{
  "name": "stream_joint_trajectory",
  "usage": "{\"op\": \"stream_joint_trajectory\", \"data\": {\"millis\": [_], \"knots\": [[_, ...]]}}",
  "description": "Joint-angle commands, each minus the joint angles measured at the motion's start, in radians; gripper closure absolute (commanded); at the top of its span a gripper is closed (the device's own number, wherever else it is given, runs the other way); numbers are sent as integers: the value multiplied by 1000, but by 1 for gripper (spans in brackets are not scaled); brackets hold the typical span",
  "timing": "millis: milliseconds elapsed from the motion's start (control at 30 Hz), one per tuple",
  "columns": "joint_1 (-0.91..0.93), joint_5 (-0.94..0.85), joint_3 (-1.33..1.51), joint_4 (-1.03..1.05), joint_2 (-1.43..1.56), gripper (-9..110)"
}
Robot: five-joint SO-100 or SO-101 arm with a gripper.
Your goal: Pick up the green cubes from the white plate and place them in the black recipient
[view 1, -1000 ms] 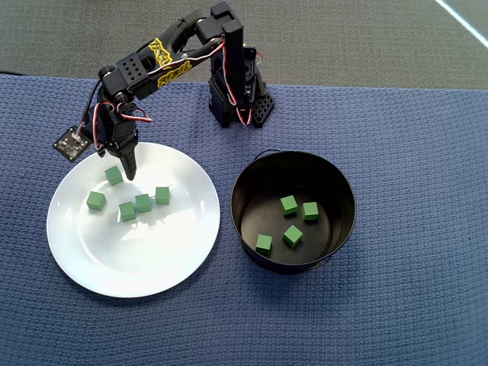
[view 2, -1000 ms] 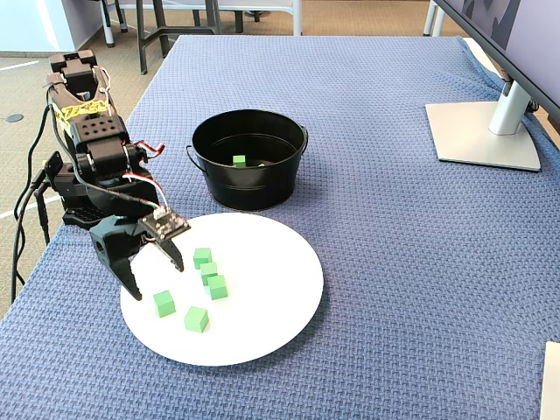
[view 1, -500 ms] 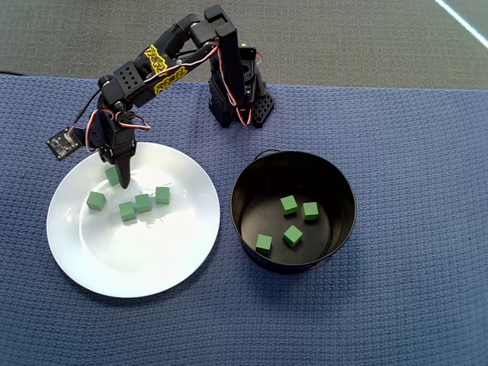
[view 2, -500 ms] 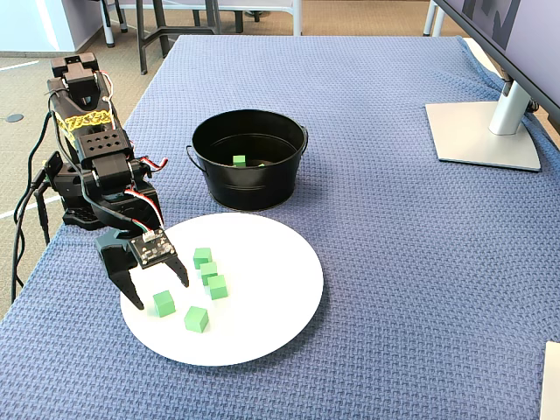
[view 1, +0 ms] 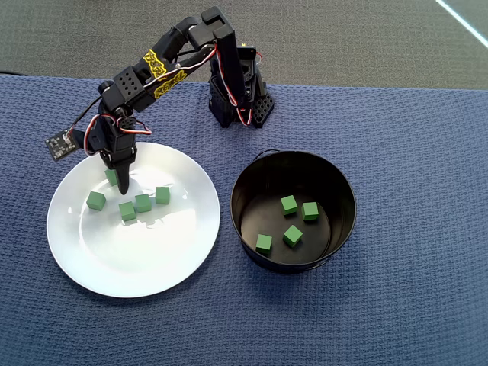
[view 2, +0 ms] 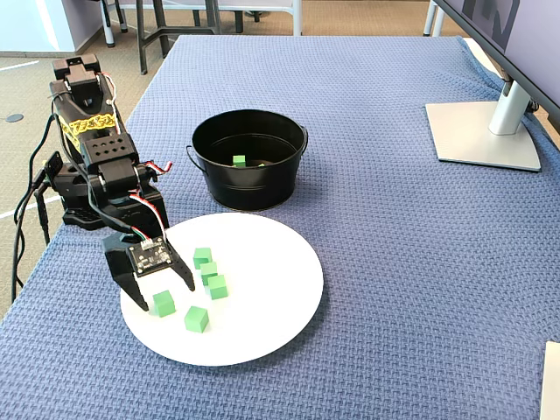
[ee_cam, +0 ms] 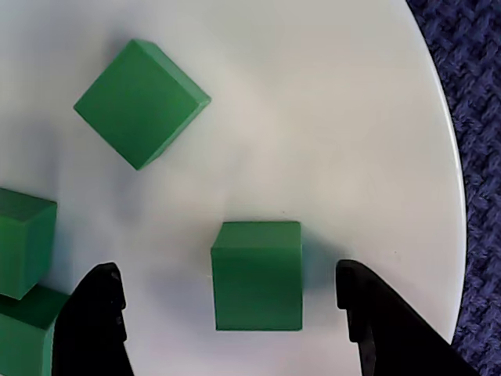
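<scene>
Several green cubes lie on the left half of the white plate (view 1: 175,252) (view 2: 271,332) (ee_cam: 329,117). My gripper (view 1: 118,180) (view 2: 164,293) (ee_cam: 227,270) is open and low over the plate. Its black fingers (ee_cam: 98,313) stand on either side of one green cube (ee_cam: 257,274) (view 2: 163,303) without touching it. In the overhead view the arm partly hides that cube (view 1: 111,177). Other cubes lie close by (ee_cam: 141,102) (view 1: 142,203) (view 2: 196,318). The black recipient (view 1: 343,191) (view 2: 249,188) stands to the right of the plate in the overhead view and holds several green cubes (view 1: 288,204).
The arm's base (view 1: 240,103) stands behind the plate at the edge of the blue woven cloth (view 1: 412,290). A monitor stand (view 2: 486,131) sits at the far right in the fixed view. A white object (view 2: 551,385) shows at the bottom right corner.
The gripper has come down and shifted over the plate's left part, so its open fingers now stand around one cube. The cubes have not moved.
</scene>
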Motion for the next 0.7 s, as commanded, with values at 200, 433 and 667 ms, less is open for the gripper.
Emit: {"op": "stream_joint_trajectory", "data": {"millis": [200, 433, 667], "knots": [[-5, -9, -3, -48, -15, 73], [-5, -2, 20, -129, -26, 102], [-21, 69, 17, -89, 9, 102]]}}
